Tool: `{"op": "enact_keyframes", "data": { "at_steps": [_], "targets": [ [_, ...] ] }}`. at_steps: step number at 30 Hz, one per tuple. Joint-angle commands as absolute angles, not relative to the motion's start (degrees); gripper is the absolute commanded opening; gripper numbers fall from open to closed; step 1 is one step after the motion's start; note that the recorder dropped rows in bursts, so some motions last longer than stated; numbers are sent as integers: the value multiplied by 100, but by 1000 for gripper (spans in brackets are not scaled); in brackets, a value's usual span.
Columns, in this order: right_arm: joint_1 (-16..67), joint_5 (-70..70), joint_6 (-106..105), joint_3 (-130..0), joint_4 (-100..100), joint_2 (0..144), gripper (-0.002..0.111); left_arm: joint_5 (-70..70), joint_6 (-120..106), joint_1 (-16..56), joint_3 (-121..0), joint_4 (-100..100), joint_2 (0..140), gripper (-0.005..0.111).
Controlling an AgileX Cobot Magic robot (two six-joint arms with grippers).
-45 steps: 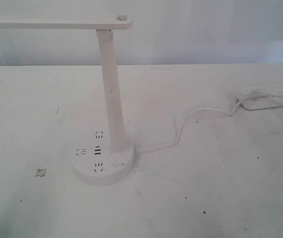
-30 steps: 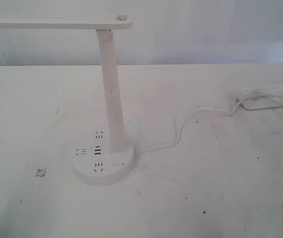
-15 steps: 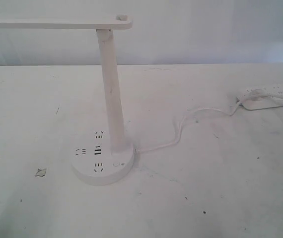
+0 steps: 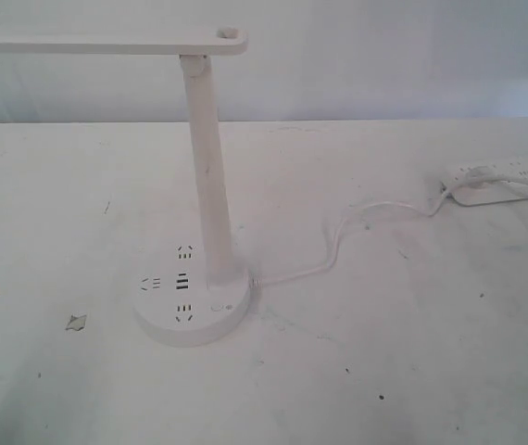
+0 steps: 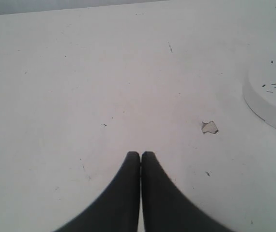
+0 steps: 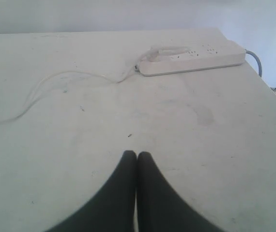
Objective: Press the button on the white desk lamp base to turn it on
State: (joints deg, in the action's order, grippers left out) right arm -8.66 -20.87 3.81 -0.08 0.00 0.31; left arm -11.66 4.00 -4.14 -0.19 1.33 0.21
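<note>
The white desk lamp base (image 4: 162, 320) is a round disc on the white table, with dark socket slots (image 4: 182, 282) and a tall white stem (image 4: 207, 167). Its small round button (image 4: 217, 305) sits on the base's front right part. Neither gripper shows in the exterior view. In the left wrist view my left gripper (image 5: 141, 154) is shut with nothing in it, above bare table, and the edge of the lamp base (image 5: 273, 96) lies off to one side. My right gripper (image 6: 137, 154) is shut and holds nothing, far from the lamp.
A long white power strip (image 4: 500, 181) (image 6: 191, 58) lies at the table's far right. A thin white cord (image 4: 338, 236) runs from it to the base. A small chipped patch (image 4: 76, 322) (image 5: 209, 127) marks the table left of the base.
</note>
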Motion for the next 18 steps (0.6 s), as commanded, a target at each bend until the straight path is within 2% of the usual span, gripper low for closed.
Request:
{"op": "enact_keyframes", "data": {
  "at_steps": [1,11,15,18],
  "targets": [
    [-858,-2051,378,0,0,0,0,-1156,409,-382,0,127,0,0],
    [-858,-1637,368,0,0,0,0,-1156,409,-382,0,127,0,0],
    [-858,-161,387,0,0,0,0,-1156,409,-382,0,127,0,0],
    [-858,1199,1974,0,64,0,0,-1156,409,-382,0,127,0,0]
  ]
}}
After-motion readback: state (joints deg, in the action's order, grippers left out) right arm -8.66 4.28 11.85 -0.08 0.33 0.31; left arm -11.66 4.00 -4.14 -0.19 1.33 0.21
